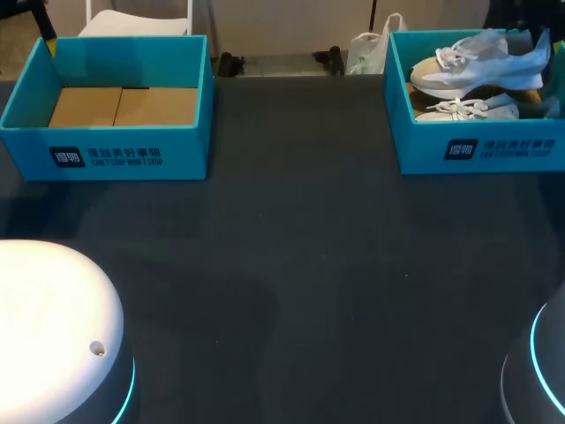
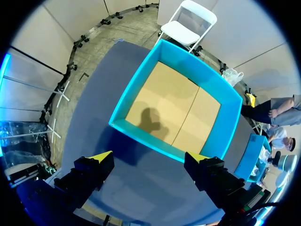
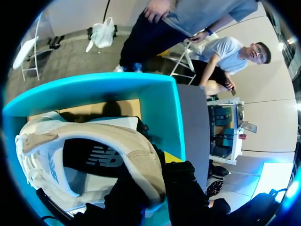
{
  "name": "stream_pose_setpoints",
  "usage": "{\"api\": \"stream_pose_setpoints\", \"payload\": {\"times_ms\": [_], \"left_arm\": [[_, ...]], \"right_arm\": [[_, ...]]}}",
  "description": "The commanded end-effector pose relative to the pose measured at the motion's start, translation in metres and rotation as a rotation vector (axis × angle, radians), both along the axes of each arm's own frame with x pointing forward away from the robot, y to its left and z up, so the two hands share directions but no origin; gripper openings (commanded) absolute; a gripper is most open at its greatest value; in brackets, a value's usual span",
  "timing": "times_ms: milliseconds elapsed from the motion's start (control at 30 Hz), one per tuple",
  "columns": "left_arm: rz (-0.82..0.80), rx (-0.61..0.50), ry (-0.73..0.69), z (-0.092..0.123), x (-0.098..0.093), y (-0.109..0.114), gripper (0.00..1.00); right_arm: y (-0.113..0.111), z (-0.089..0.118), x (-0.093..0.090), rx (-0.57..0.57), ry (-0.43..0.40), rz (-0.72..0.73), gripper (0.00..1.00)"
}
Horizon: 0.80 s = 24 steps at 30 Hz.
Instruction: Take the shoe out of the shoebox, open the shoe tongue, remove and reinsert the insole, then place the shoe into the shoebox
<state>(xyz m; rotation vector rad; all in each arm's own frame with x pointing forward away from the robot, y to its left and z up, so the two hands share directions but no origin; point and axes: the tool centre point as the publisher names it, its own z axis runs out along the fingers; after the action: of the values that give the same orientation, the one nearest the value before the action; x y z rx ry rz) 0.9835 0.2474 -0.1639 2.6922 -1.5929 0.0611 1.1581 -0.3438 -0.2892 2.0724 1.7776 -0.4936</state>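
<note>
Clearly the last step is in hand: the shoe (image 1: 477, 62), white with beige panels, lies heel-up on top of a second shoe (image 1: 466, 111) inside the teal shoebox (image 1: 481, 152) at the table's far right. Seen from the right wrist, the right gripper (image 3: 151, 175) is at the heel. One dark finger reaches into the opening and the other, its yellow tip showing, stands outside. The collar runs between them, so the jaws look clamped on the shoe's heel rim. The next move, as I judge it, calls for lowering the shoe into the box, then opening the right gripper to let it go there. Off to the left, the left gripper (image 2: 149, 157) hovers above the empty box (image 2: 229, 123), jaws wide apart and holding nothing. It would likely not be needed to set the shoe down in the box.
</note>
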Motion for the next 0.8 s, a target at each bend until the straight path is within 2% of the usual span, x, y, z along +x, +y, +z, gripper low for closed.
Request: {"api": "stream_pose_setpoints", "payload": {"times_ms": [33,400,800], "left_arm": [[0.001,0.003,-0.002,0.0,-0.002,0.0,1.0],[0.001,0.003,-0.002,0.0,-0.002,0.0,1.0],[0.001,0.003,-0.002,0.0,-0.002,0.0,1.0]], "right_arm": [[0.005,-0.001,0.008,-0.002,0.012,-0.004,0.0],[0.011,-0.015,0.004,0.005,0.028,-0.002,0.0],[0.007,-0.031,0.006,0.014,0.021,0.022,0.0]]}}
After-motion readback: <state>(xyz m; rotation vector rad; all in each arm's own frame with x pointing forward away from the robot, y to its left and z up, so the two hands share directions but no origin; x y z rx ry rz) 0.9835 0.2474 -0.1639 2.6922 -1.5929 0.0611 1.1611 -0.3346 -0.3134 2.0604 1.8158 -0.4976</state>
